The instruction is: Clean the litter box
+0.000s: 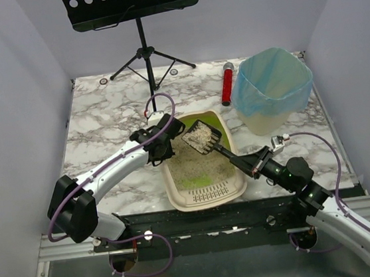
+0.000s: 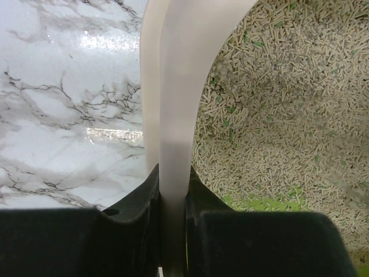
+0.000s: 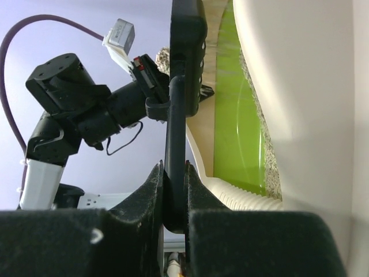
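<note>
The beige litter box [image 1: 208, 194] with a lime-green inner rim lies at the table's near middle, its slotted grille toward the arms. My left gripper [image 1: 161, 148] is shut on the box's left rim [image 2: 176, 86]; its jaws [image 2: 173, 199] pinch the beige wall, with tan granules [image 2: 277, 104] on the right. A black scoop [image 1: 203, 138] heaped with granules hangs over the box's far end. My right gripper [image 1: 253, 163] is shut on the scoop's thin black handle [image 3: 174, 133], and its fingertips [image 3: 173, 179] close on both sides of it. The green inner wall [image 3: 236, 115] shows beside it.
A bin lined with a translucent blue bag [image 1: 273, 88] stands at the far right. A red cylinder [image 1: 227, 83] lies just left of it. A black music stand [image 1: 145, 49] stands at the back centre. White walls enclose the marble table on three sides.
</note>
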You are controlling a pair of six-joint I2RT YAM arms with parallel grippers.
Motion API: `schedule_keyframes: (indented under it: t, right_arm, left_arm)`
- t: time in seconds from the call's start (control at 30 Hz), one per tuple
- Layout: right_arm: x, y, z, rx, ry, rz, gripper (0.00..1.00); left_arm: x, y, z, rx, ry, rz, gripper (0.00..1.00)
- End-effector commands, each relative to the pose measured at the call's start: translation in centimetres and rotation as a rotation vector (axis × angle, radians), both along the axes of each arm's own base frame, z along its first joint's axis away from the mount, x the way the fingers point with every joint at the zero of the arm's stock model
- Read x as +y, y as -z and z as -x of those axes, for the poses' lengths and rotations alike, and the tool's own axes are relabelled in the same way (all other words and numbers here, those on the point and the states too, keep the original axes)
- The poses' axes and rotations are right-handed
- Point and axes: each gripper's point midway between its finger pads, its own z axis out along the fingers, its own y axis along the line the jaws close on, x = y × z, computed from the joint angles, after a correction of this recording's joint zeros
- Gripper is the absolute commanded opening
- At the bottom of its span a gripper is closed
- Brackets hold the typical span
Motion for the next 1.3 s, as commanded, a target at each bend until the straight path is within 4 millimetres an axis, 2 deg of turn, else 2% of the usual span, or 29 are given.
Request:
schedule_keyframes:
  t: [0.0,0.03,0.1,0.13,0.2,0.23,0.37,0.43,0.5,0.57,0.63,0.67,0.7,0.73,0.77,0.9,0.93,0.97,1.0,1.03,1.1,1.13,1.2,1.27]
  right_arm:
    - [-0.5,-0.2,-0.4,-0.033,0.037,-0.041,0.01]
    - [-0.2,-1.4,-0.3,-0.073,0.016,-0.081,0.01]
    - [0.6,-1.8,0.4,-0.052,-0.044,-0.051,0.01]
    - [0.7,-1.0,0.4,-0.014,-0.050,-0.031,0.01]
    - [0.6,-1.7,0.2,0.000,-0.036,-0.108,0.01]
    - [0.6,-2.3,0.4,-0.046,-0.041,-0.159,0.01]
    - [0.8,-2.1,0.9,0.001,-0.072,-0.180,0.01]
    - [0.4,-1.3,0.2,0.010,-0.024,-0.130,0.01]
    - [0.8,-1.8,0.7,0.023,-0.059,-0.113,0.01]
    - [0.5,-0.9,0.7,0.056,-0.043,-0.122,0.01]
    - [-0.2,-1.8,0.2,0.013,0.001,-0.185,0.01]
    - [-0.1,-1.1,0.3,0.036,-0.003,-0.169,0.01]
    - [0.3,-2.1,0.8,0.018,-0.044,-0.149,0.01]
    - [0.6,-0.8,0.9,0.078,-0.055,-0.096,0.01]
    - [0.7,-0.9,1.0,0.088,-0.062,-0.087,0.01]
    - [0.3,-1.5,0.1,0.042,-0.015,-0.152,0.01]
    - [0.8,-1.8,0.7,0.054,-0.061,-0.115,0.01]
    - [1.0,-0.9,0.8,0.097,-0.070,-0.071,0.01]
    - [1.1,-0.9,1.0,0.084,-0.081,-0.031,0.01]
    - [0.7,-0.7,0.5,0.084,-0.045,-0.019,0.01]
    - [0.6,-0.9,-0.2,0.059,-0.018,-0.063,0.01]
    - [1.0,-2.5,0.0,-0.001,-0.047,-0.117,0.01]
    - [1.9,-1.8,0.6,0.038,-0.109,-0.099,0.01]
    - [1.9,-1.4,1.0,0.049,-0.124,-0.082,0.01]
  left_arm:
    - [-3.1,-5.7,-3.4,-0.183,-0.064,0.222,0.04]
    - [-3.2,-5.6,-3.5,-0.192,-0.063,0.227,0.04]
    - [-3.1,-5.0,-3.4,-0.189,-0.060,0.224,0.04]
    - [-3.0,-5.1,-3.3,-0.189,-0.058,0.222,0.04]
    - [-2.8,-4.9,-3.3,-0.192,-0.054,0.209,0.04]
    - [-2.5,-4.9,-3.3,-0.199,-0.060,0.201,0.04]
    - [-2.1,-4.7,-3.3,-0.207,-0.067,0.187,0.04]
    - [-2.4,-4.6,-3.4,-0.205,-0.063,0.193,0.04]
    - [-2.5,-4.4,-3.4,-0.202,-0.054,0.192,0.04]
    - [-2.5,-4.1,-3.3,-0.194,-0.042,0.185,0.04]
    - [-2.5,-3.8,-3.2,-0.191,-0.038,0.180,0.04]
    - [-2.3,-3.7,-3.2,-0.191,-0.043,0.173,0.04]
    - [-2.2,-3.7,-3.2,-0.195,-0.046,0.171,0.04]
    - [-2.1,-3.7,-3.3,-0.198,-0.048,0.169,0.04]
    - [-2.1,-3.6,-3.2,-0.199,-0.049,0.165,0.04]
    - [-1.8,-3.6,-3.1,-0.200,-0.048,0.157,0.04]
    - [-1.8,-3.8,-3.2,-0.209,-0.049,0.160,0.04]
    - [-1.7,-3.6,-3.1,-0.208,-0.050,0.157,0.04]
    - [-1.6,-3.8,-3.1,-0.212,-0.047,0.156,0.04]
    - [-1.7,-3.7,-3.1,-0.210,-0.045,0.159,0.04]
    - [-1.7,-3.8,-3.0,-0.211,-0.040,0.166,0.04]
    - [-1.8,-3.7,-3.0,-0.213,-0.039,0.170,0.04]
    - [-1.8,-3.6,-3.0,-0.211,-0.034,0.168,0.04]
    - [-1.7,-3.6,-3.0,-0.207,-0.035,0.156,0.04]
